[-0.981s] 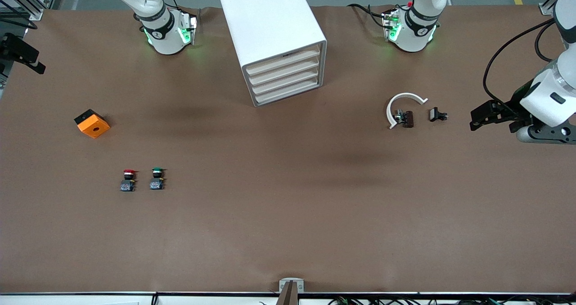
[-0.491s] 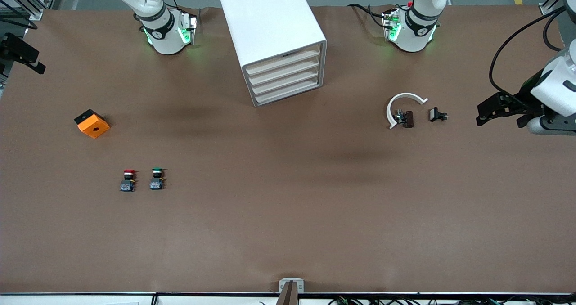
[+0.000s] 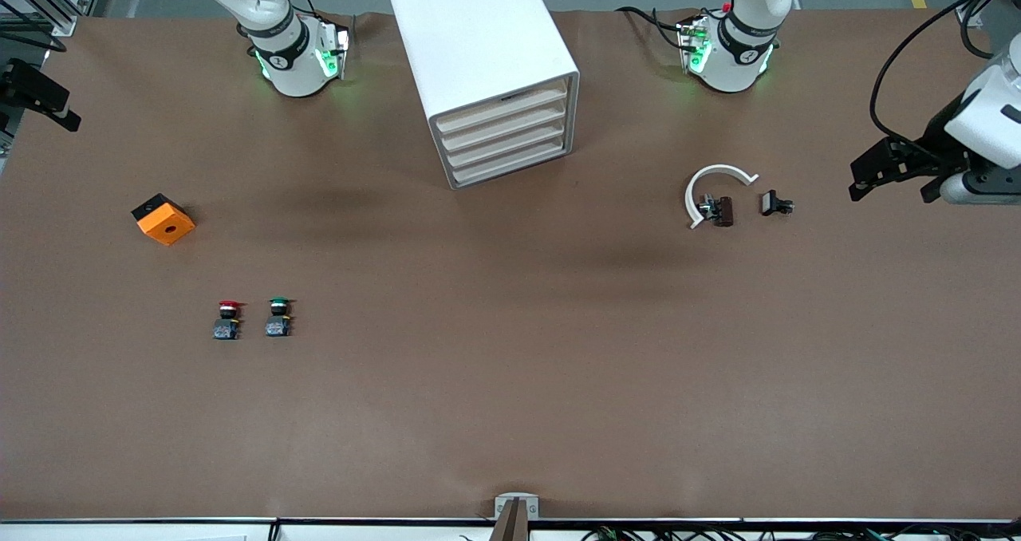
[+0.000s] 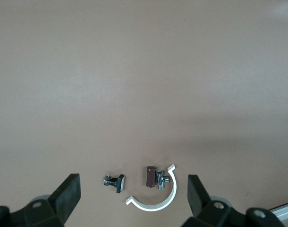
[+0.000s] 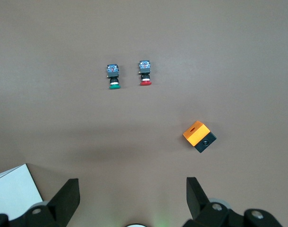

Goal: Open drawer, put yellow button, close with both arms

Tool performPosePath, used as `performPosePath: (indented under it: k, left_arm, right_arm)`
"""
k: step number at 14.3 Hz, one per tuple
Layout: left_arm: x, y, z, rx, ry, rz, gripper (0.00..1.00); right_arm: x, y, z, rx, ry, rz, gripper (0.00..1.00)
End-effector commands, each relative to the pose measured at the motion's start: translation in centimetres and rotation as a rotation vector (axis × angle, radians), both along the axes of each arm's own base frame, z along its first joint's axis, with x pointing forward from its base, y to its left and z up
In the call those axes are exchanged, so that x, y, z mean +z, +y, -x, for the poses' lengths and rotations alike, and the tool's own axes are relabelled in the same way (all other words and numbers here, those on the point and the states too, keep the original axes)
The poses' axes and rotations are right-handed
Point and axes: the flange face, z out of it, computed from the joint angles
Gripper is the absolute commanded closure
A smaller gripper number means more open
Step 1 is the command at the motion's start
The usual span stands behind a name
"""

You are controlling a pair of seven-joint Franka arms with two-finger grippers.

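The white cabinet (image 3: 478, 54) stands between the two arm bases. Its top drawer (image 3: 502, 102) is shut, flush with the three drawers below it. The yellow button lies on the table toward the right arm's end. My left gripper (image 3: 860, 178) hangs open and empty at the left arm's end of the table, over bare tabletop beside a few small parts; its wrist view shows both black fingers (image 4: 66, 196) wide apart. My right gripper (image 5: 132, 198) is open and empty, high over the table near its own base, and it shows at the left edge of the front view.
A red-capped button (image 3: 228, 319) and a green-capped button (image 3: 277, 317) stand side by side toward the right arm's end. The yellow button, an orange block (image 3: 163, 219) with a hole, lies farther back. A white curved clip (image 3: 714, 186), a brown part (image 3: 722, 210) and a small black part (image 3: 774, 203) lie near the left gripper.
The left arm has drawn its open gripper outward toward the left arm's end of the table and back toward the bases' side. Nothing else has moved.
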Motion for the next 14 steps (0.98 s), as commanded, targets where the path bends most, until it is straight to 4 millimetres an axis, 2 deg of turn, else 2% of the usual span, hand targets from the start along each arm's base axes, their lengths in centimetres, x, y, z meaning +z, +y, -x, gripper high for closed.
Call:
performPosePath:
  k: [1,5,14]
  left_arm:
    - [0.11,0.15,1.96,0.005,-0.003,-0.014,0.0]
    - [0.65,-0.15,2.12,-0.005,0.052,-0.017,0.0]
    - [0.55,0.03,2.02,-0.002,0.055,-0.018,0.0]
  right_arm:
    - [0.13,-0.42,0.52,0.007,-0.006,-0.016,0.0]
    - [0.13,-0.34,0.5,0.008,-0.006,-0.015,0.0]
    - [0.13,-0.27,0.5,0.01,-0.006,-0.015,0.0]
